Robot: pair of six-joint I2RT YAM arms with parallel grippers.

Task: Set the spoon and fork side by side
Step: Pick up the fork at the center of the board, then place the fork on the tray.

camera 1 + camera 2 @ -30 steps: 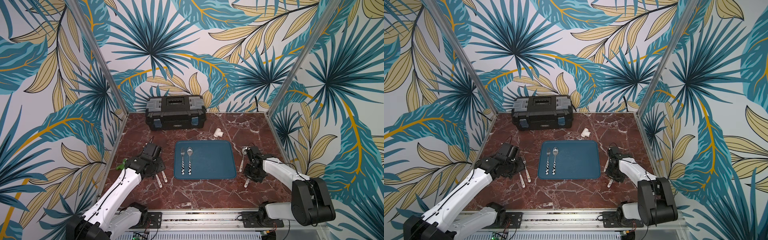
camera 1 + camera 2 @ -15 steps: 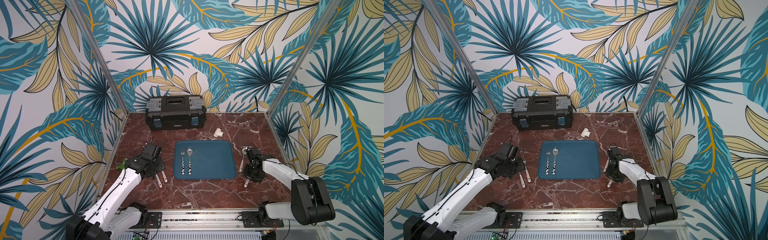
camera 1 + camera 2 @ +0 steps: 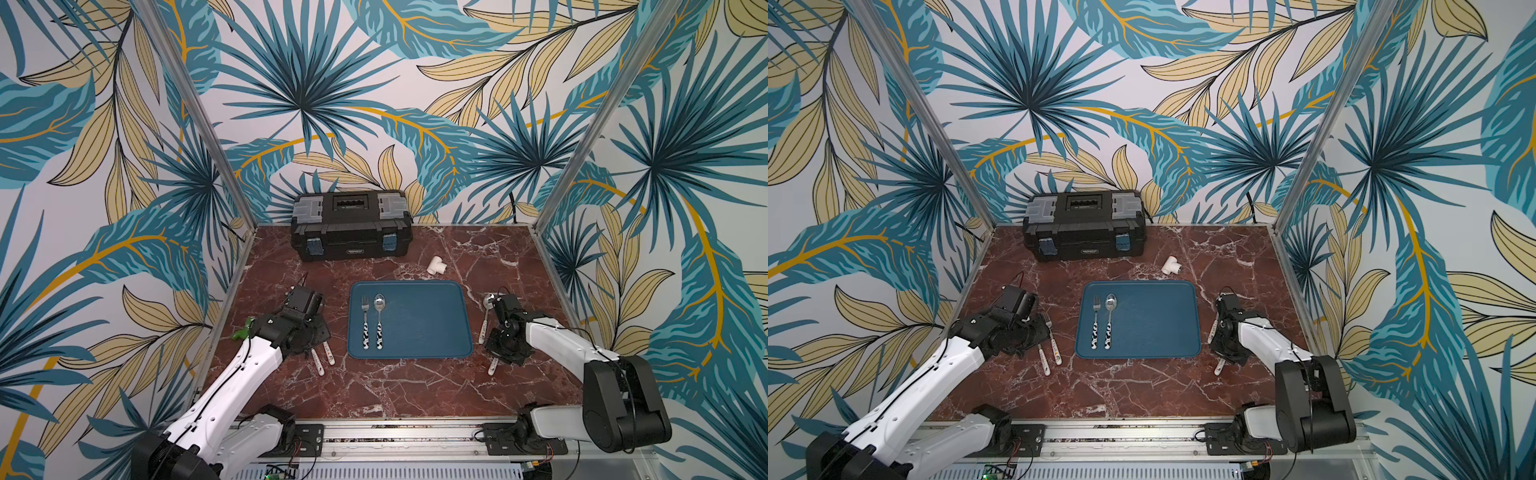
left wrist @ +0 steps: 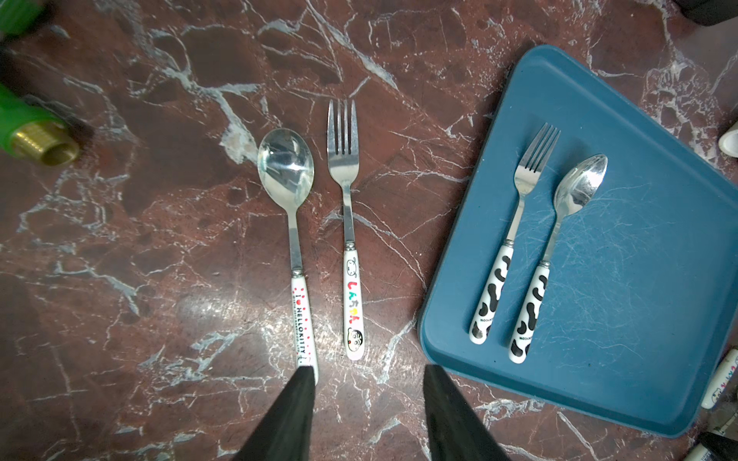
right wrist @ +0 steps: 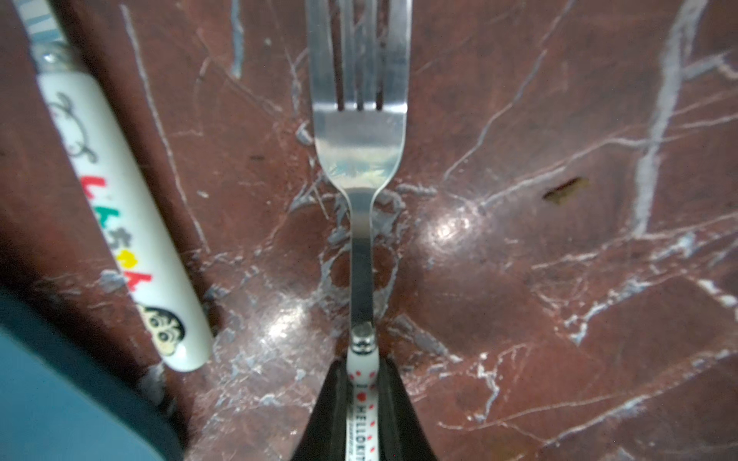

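Fork (image 5: pixel 360 151) juts straight ahead of right end effector (image 5: pixel 361 371), handle pinched in it (left end effector (image 4: pixel 367 383) spread).

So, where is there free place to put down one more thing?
Free: the tray's right half, beside the cow-patterned fork and spoon; the marble strip between tray and front rail. Crowded: both sides of the tray, cutlery under the left gripper and right gripper.
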